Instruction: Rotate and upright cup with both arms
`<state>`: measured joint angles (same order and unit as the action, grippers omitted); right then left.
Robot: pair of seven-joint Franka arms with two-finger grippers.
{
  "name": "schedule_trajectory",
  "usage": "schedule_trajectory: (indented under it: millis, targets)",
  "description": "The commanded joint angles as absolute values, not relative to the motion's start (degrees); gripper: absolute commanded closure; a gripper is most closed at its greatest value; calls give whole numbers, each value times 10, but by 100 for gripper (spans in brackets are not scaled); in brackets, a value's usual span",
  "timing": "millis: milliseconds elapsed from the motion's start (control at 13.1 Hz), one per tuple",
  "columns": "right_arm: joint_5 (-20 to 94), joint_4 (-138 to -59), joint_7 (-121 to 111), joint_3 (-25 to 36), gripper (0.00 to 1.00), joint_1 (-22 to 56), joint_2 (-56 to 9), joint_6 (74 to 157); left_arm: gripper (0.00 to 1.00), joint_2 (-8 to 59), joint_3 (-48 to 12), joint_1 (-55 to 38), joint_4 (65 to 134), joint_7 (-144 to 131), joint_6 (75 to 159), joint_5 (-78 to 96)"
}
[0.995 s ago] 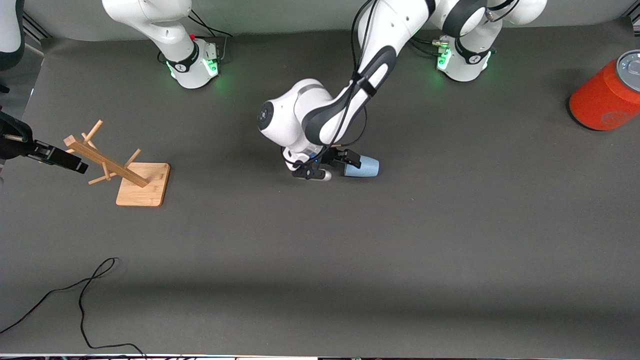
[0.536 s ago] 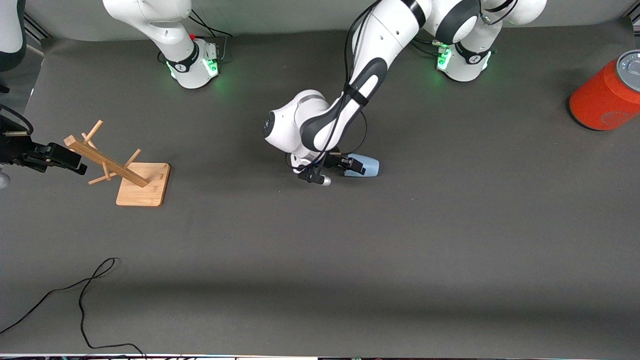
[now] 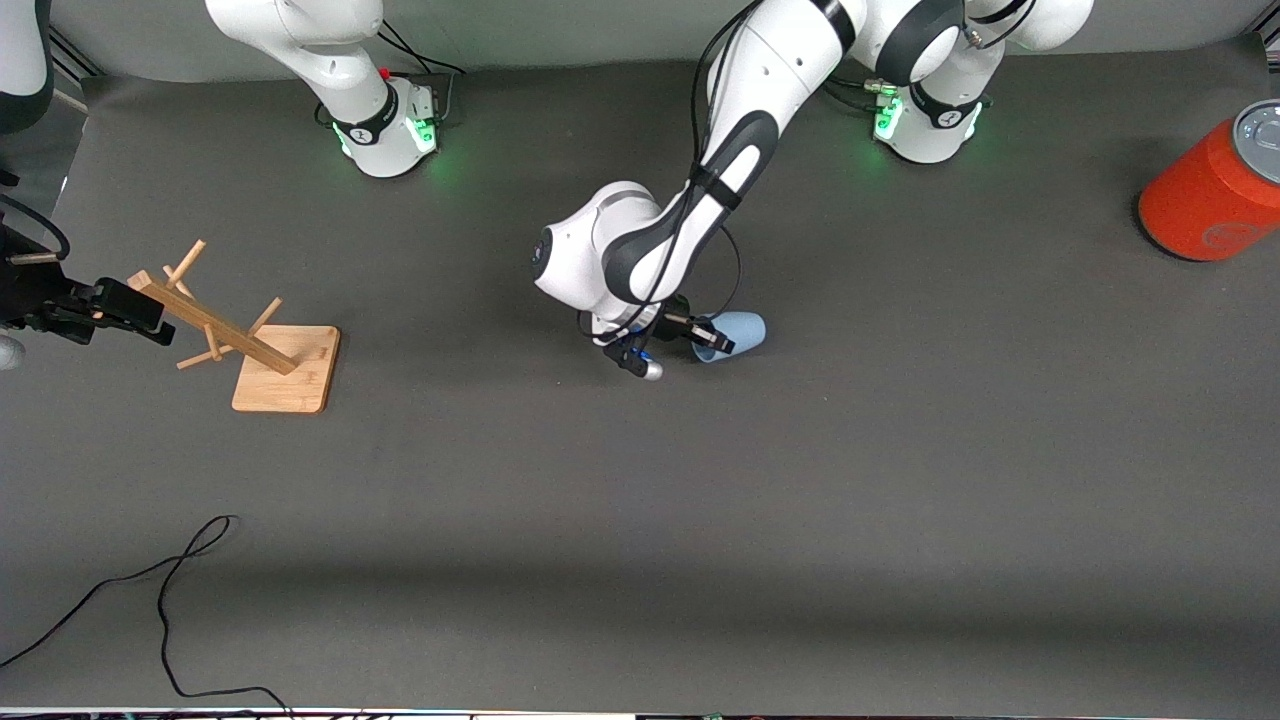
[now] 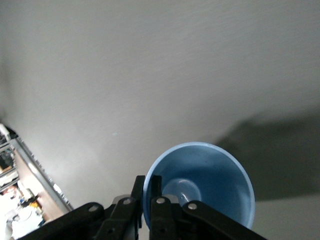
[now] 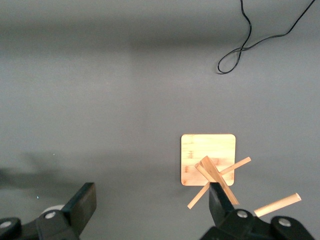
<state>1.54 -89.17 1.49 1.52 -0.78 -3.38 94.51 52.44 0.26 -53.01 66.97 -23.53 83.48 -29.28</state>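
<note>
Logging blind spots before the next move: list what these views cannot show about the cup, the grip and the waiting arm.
- Cup: front view, the left gripper and wrist cover its rim; whether it touches the table cannot be told.
- Cup base: left wrist view shows only its inside, cut off by the frame edge.
- Right gripper: waiting, open, over the wooden rack; the right arm is cut off by the front view's edge.
- Orange can: partly cropped.

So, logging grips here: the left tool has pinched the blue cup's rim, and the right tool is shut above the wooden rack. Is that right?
Not quite. The left tool has indeed pinched the rim of the blue cup, but the right tool is open, not shut: the right wrist view shows its two fingers spread wide apart above the wooden rack, holding nothing.
</note>
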Motion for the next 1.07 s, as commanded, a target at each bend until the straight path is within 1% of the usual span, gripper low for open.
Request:
schedule_trajectory:
  millis: [0,77,153,230,306,383,459,612,765,842,918,995]
  targets:
    - [10,-899,5,42,0,18,-25,952,100,439,5,-492,672,-214,754,-281]
    - [9,-899,5,42,0,18,-25,952,100,395,7,-470,671,-221,733,-251]
    - [9,-899,5,42,0,19,-25,952,100,342,9,-435,680,-250,734,-196]
    - [9,-899,4,43,0,20,-25,951,100,299,6,-392,684,-314,737,-146]
    - [9,-899,1,43,0,20,-25,952,100,266,5,-368,689,-340,741,-115]
    - [9,-901,0,43,0,21,-25,951,100,235,7,-358,706,-347,757,-102]
    - [9,-902,-1,43,0,21,-25,949,100,197,7,-332,739,-352,792,-85]
    - [9,-902,-3,45,0,21,-23,947,100,105,7,-287,862,-389,917,-33]
    - [9,-901,-3,45,0,22,-22,946,100,42,7,-278,994,-412,1068,-26]
    - [9,-901,-3,45,0,23,-22,946,100,34,7,-281,1043,-445,1137,-27]
    - [9,-901,-3,45,0,23,-22,946,100,39,2,-288,1075,-484,1196,-33]
    - [9,-901,-10,45,0,23,-22,948,100,53,1,-306,1088,-528,1234,-35]
